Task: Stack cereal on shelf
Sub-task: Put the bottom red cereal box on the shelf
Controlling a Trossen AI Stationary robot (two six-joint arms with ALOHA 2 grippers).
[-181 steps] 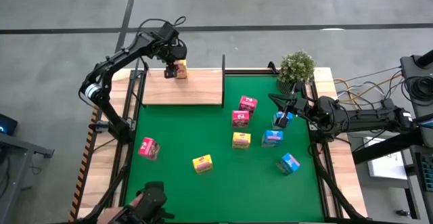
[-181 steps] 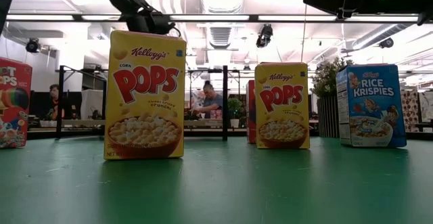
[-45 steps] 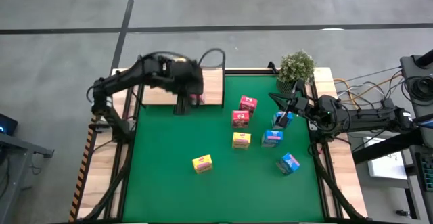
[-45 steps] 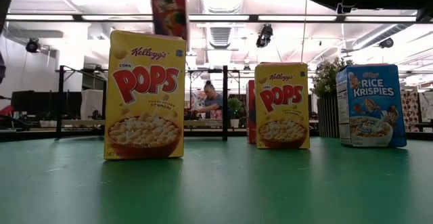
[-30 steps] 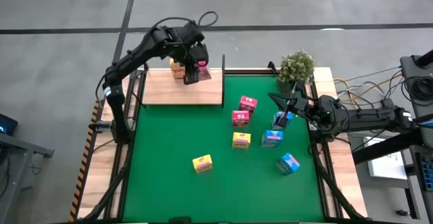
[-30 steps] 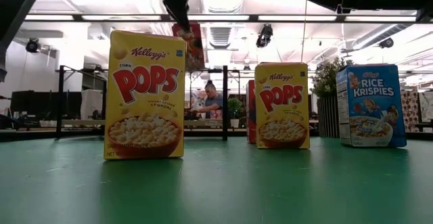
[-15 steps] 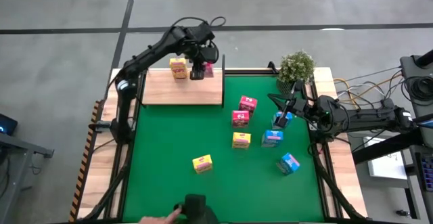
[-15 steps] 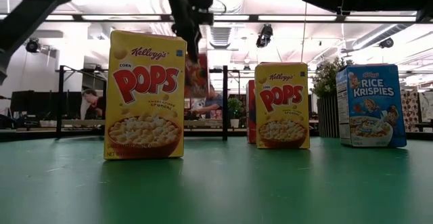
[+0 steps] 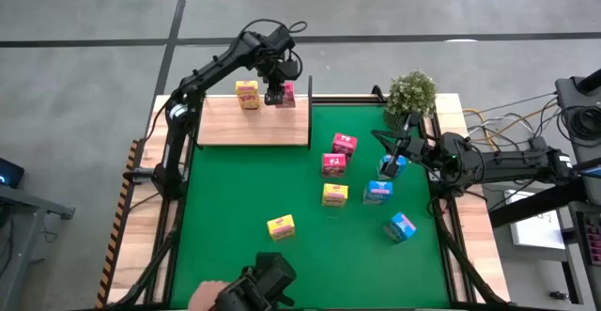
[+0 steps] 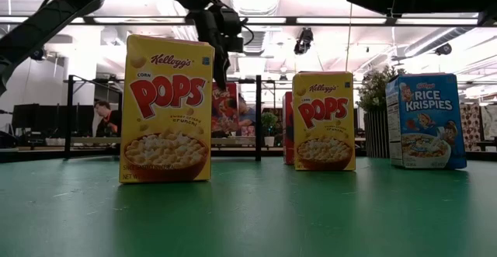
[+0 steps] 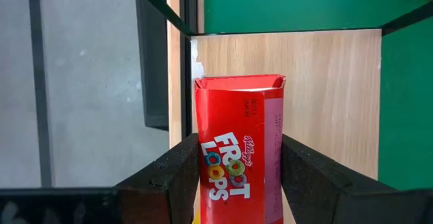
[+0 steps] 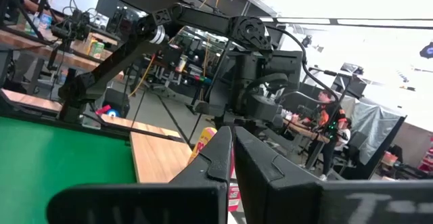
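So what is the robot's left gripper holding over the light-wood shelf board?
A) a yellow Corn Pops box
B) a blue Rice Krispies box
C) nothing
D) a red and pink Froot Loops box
D: the left gripper is clamped on the red and pink Froot Loops cardboard box above the light-wood shelf board.

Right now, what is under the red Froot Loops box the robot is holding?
Under the Froot Loops box, the light-wood shelf shows. The box's bottom end is out of view, so whether it touches can't be seen.
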